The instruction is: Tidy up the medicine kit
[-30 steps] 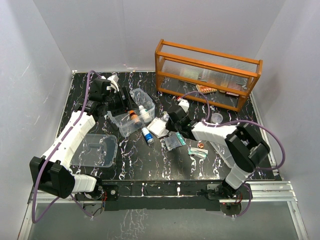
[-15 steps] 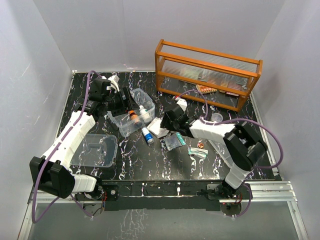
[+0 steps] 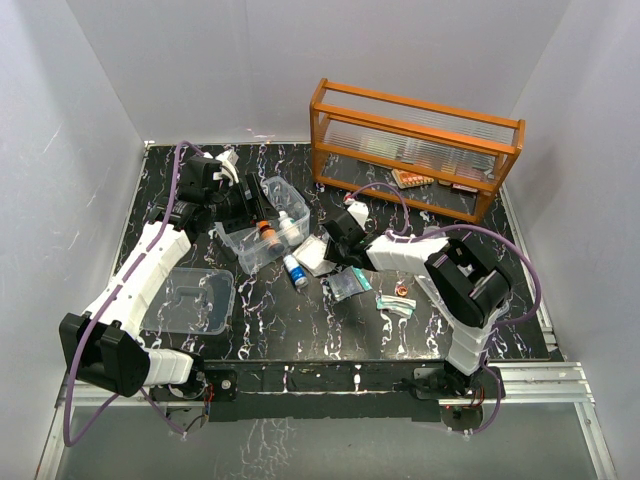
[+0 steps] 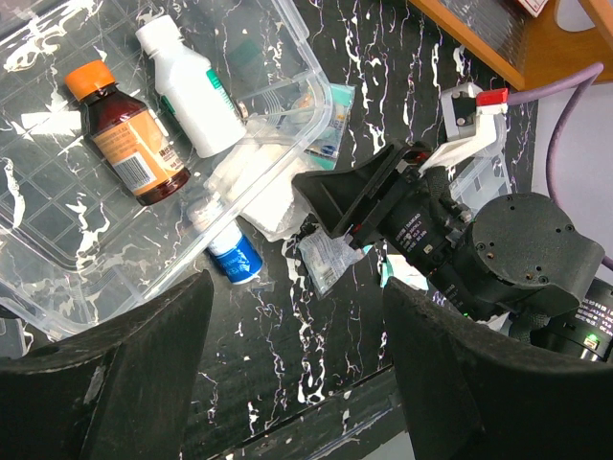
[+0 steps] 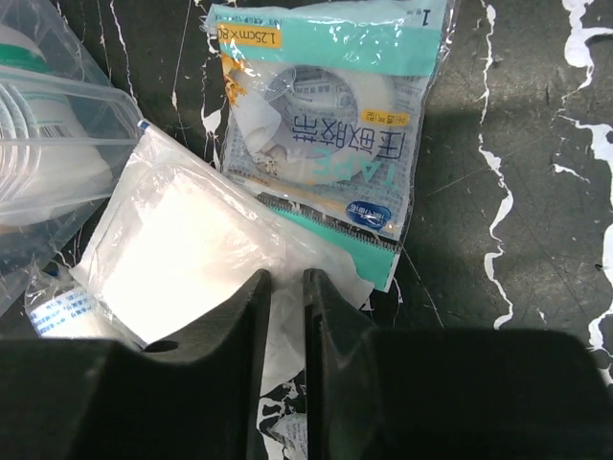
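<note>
Right wrist: white gauze pad in clear wrapper (image 5: pixel 182 259), near edge lost between the right gripper (image 5: pixel 287 283) fingers. Clear plastic medicine kit box (image 5: pixel 48 144) cut by left edge. Overhead, we can't make out contents behind the ribbed glass of the orange wooden rack (image 3: pixel 415 105).

— What's my right hand (image 5: pixel 285 287) made of?
— Matt black plastic.
— And the gauze packet (image 5: pixel 182 249)?
— Crinkly clear film over soft white cloth.
— The medicine kit (image 4: pixel 48 220)?
— Clear glossy plastic. My counter (image 4: pixel 287 364) is glossy, black and marbled.
</note>
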Available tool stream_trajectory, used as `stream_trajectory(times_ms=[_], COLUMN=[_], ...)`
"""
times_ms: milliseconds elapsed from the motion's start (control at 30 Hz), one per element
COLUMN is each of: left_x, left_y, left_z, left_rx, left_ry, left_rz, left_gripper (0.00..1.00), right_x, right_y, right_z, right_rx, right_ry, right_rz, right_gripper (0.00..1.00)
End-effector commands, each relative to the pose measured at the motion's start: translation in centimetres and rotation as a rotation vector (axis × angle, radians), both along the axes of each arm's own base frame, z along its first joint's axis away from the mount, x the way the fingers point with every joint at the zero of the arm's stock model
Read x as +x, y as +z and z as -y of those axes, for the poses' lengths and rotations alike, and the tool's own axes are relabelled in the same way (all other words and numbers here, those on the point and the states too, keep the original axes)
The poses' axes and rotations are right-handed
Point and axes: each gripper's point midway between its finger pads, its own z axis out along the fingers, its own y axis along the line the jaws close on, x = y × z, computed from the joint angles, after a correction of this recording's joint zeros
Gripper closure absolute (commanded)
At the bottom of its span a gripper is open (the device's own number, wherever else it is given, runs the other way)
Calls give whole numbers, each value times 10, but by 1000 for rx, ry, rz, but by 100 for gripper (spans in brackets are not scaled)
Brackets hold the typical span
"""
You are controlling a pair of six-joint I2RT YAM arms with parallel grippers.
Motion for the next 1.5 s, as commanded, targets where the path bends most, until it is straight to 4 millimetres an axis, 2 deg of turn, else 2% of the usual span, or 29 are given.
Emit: stream_trajectory(times_ms=[0,67,233,400,600,867,1033,1167,1300,1467], left_x=[-4,-5,-6,-9,-17,-40,-51,-49,-48,-49], left_y=[10,9,9,13,26,45,57,49,40,37], left_z=[1,2,4,9,27,57,72,73,73,77], left_rx=[-24,-25,-35,-62,-147,-340,-466,-455,-445,-463], left_ry=[-13,-16,-24,-58,-173,-378,-462,-445,-430,-444], left_rz=[21,18,15,15,40,52,48,25,-6,-28], left_gripper=[30,30,29,28,24,20,20,23,33,50], right_x=[10,11,14,12,-7,-37,-41,-42,-42,-43], right_y=[4,7,30,85,143,222,244,254,260,260], right_z=[-2,-1,4,16,28,18,4,-7,-13,-20], right_rx=[-5,-9,-2,29,91,260,351,434,487,523], right_ry=[-14,-14,-11,-4,70,229,269,272,267,278], right_rz=[35,44,106,227,354,512,532,524,520,502], right_gripper=[88,100,100,100,100,100,100,100,100,100])
